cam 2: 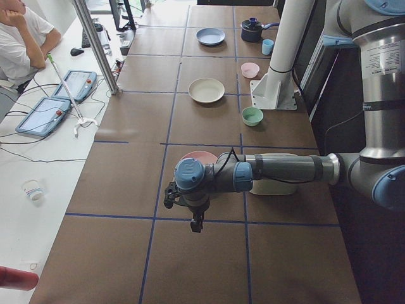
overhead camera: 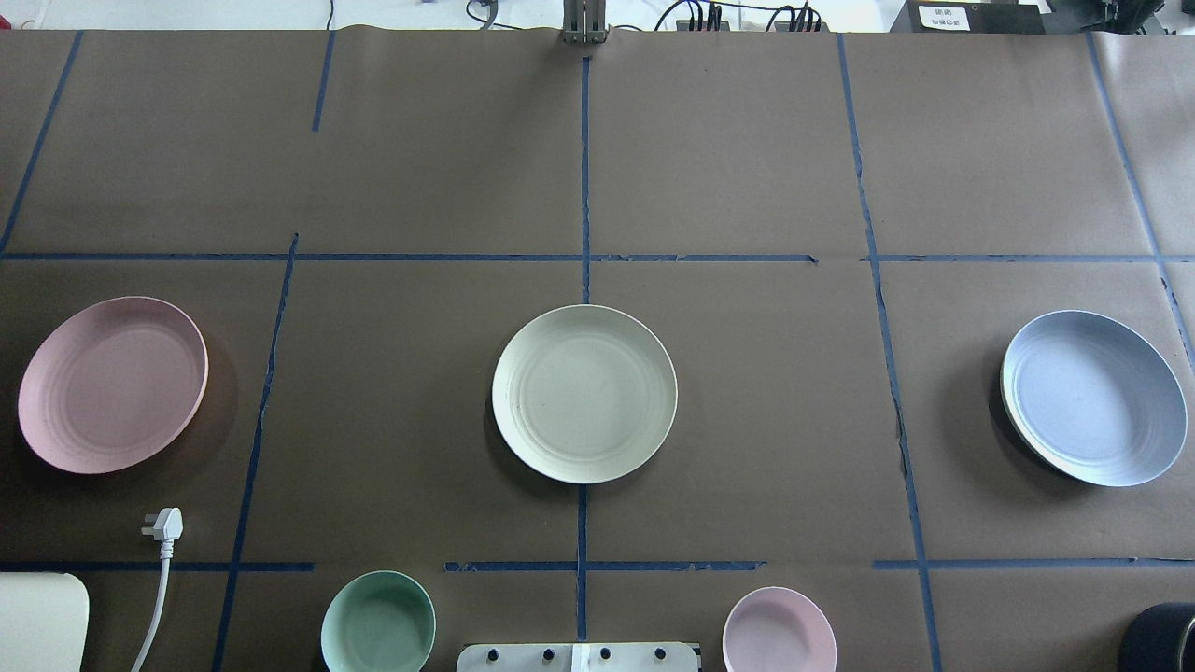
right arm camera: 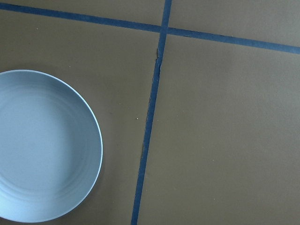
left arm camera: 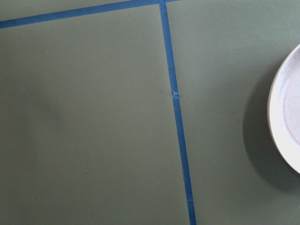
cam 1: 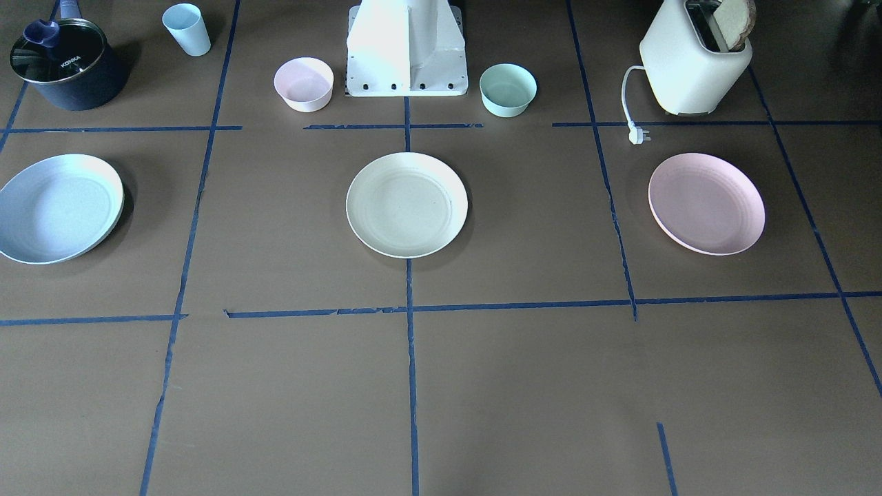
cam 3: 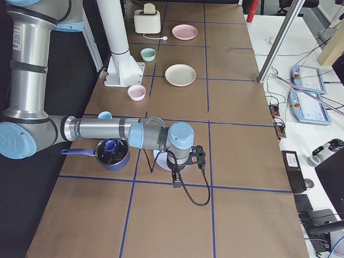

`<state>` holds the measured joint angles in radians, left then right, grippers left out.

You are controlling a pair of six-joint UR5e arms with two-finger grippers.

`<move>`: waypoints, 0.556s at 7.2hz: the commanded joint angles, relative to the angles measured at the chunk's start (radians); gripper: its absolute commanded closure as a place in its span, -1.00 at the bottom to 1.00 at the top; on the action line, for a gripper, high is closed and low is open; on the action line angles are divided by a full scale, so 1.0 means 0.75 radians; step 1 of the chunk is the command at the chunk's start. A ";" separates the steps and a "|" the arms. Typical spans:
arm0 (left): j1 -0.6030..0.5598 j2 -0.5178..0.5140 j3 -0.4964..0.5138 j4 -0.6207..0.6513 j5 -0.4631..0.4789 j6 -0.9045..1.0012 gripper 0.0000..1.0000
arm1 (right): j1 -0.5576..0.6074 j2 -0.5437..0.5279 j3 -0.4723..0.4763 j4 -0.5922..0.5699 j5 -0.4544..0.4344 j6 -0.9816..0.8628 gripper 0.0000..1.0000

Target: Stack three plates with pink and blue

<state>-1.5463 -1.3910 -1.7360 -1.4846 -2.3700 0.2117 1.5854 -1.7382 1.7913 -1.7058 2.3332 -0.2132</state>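
The cream plate [overhead camera: 584, 393] lies flat in the middle of the table. The pink plate [overhead camera: 112, 384] lies apart at the robot's left end; its rim shows in the left wrist view [left arm camera: 286, 126]. The blue plate [overhead camera: 1094, 397] lies apart at the robot's right end and shows in the right wrist view [right arm camera: 44, 145]. My left gripper [cam 2: 196, 221] hangs above the table beside the pink plate [cam 2: 199, 156]. My right gripper [cam 3: 176, 180] hangs beside the blue plate. Both show only in the side views, so I cannot tell whether they are open or shut.
A small pink bowl [overhead camera: 779, 630] and a mint-green bowl [overhead camera: 378, 623] flank the robot base [overhead camera: 579, 656]. A cream toaster [cam 1: 692, 62] with its plug [overhead camera: 164, 525] stands near the pink plate. A dark pot [cam 1: 65, 62] and a light blue cup [cam 1: 187, 29] stand near the blue plate.
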 commanded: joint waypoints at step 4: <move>0.002 -0.025 -0.011 -0.027 0.014 -0.006 -1.00 | -0.003 0.002 0.007 0.000 0.000 0.000 -1.00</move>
<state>-1.5459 -1.3977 -1.7400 -1.4896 -2.3639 0.2104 1.5841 -1.7370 1.7948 -1.7058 2.3332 -0.2132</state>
